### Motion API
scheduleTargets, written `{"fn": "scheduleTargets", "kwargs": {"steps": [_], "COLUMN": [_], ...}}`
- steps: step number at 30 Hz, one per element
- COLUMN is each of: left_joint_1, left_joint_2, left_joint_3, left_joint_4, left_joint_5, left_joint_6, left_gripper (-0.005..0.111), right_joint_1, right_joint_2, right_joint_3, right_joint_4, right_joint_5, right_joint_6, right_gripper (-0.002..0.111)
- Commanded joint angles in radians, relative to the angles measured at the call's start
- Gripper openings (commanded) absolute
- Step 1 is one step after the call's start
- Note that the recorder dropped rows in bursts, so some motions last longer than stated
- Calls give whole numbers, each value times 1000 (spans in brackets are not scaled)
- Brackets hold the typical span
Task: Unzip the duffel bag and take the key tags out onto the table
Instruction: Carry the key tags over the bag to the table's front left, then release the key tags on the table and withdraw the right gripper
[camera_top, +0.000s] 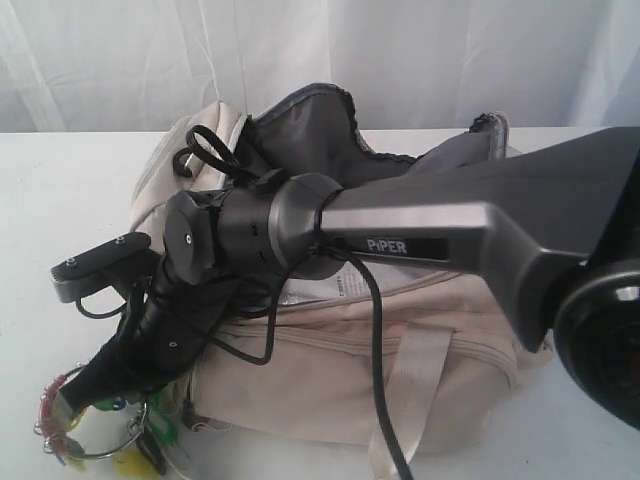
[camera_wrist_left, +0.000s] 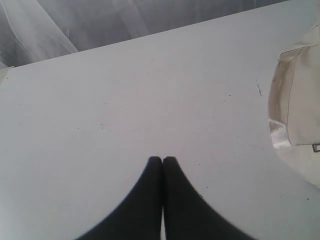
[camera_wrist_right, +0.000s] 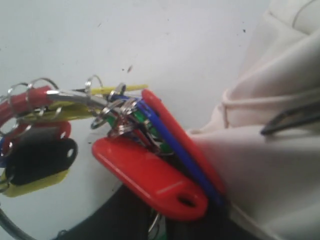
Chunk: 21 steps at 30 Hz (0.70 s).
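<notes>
1. The right arm (camera_top: 500, 230) is a broad, angular shell in dark grey with a satin sheen. It carries a black label (camera_top: 387, 245) lettered "PiPER" in white.
2. Toward the gripper it narrows to a round grey-and-black wrist (camera_top: 265, 228).
3. A thin black cable (camera_top: 378, 330) loops out from the wrist.
4. Just above the right gripper (camera_top: 75, 398), a grey bracket (camera_top: 100, 262) shows small screws.
5. The left gripper (camera_wrist_left: 162, 161) has two smooth black fingers (camera_wrist_left: 145, 200) with rounded tips.
</notes>
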Motion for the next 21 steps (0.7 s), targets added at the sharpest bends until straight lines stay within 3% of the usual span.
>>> {"fn": "scheduleTargets", "kwargs": {"steps": [1,13,21], "left_joint_1": [-2,-2,-2], "left_joint_2": [-11,-11,-11], "left_joint_3": [3,3,3], "left_joint_4": [-2,-6,-6], "left_joint_5": [-2,-2,-2], "left_joint_6": [-9,-9,-9], "left_gripper": [0,0,0], "right_joint_1": [2,2,2], "right_joint_2": [15,15,-39], "right_joint_3": [1,1,1], "right_joint_4": [-18,-246,-239], "right_joint_5": [-50,-69,-56], "right_joint_6": [-8,172,172], "right_gripper": [4,44,47]}}
